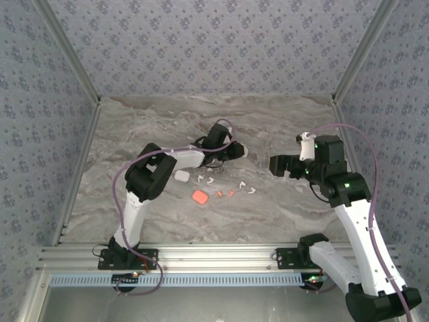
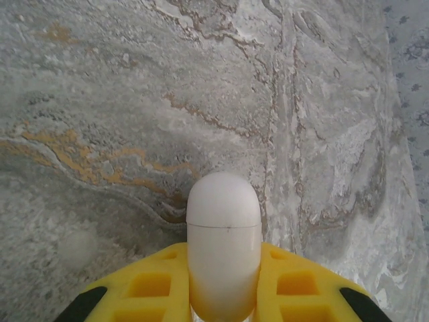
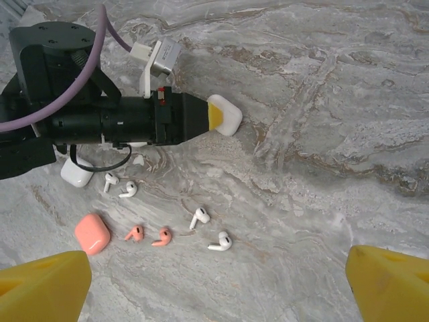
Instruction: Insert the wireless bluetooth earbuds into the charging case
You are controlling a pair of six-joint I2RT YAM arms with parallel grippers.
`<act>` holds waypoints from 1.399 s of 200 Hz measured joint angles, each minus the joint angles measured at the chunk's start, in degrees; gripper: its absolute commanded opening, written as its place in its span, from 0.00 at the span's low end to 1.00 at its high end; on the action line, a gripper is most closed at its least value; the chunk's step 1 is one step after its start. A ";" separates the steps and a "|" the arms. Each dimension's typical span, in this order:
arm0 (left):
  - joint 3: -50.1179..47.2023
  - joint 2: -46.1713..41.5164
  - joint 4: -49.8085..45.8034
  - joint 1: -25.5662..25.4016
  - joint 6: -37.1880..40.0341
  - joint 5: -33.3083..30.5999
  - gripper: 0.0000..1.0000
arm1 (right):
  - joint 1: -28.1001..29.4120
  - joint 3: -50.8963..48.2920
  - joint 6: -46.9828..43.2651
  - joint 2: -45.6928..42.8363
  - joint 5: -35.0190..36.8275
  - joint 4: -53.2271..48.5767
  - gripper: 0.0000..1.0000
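My left gripper (image 2: 223, 275) is shut on a closed white charging case (image 2: 223, 235), held between its yellow fingers just above the marble table; the same held case (image 3: 229, 123) shows at the tip of the left gripper (image 1: 231, 149). Two salmon-red earbuds (image 3: 134, 233) (image 3: 161, 237) lie side by side, with two white earbuds (image 3: 199, 217) (image 3: 221, 241) to their right and two more white ones (image 3: 109, 180) (image 3: 128, 190) up left. My right gripper (image 3: 218, 288) hangs open off to the right of these earbuds, nothing between its fingers (image 3: 43, 282).
A second white case (image 3: 76, 174) rests under the left arm and a closed salmon case (image 3: 92, 233) lies left of the salmon earbuds. Patterned walls enclose the table (image 1: 167, 221) on three sides. The right gripper (image 1: 278, 166) is right of the earbud cluster.
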 measured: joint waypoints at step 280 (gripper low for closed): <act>-32.59 -47.91 -1.42 5.95 16.76 -18.29 0.99 | 15.28 -6.45 8.74 17.94 9.05 7.91 1.00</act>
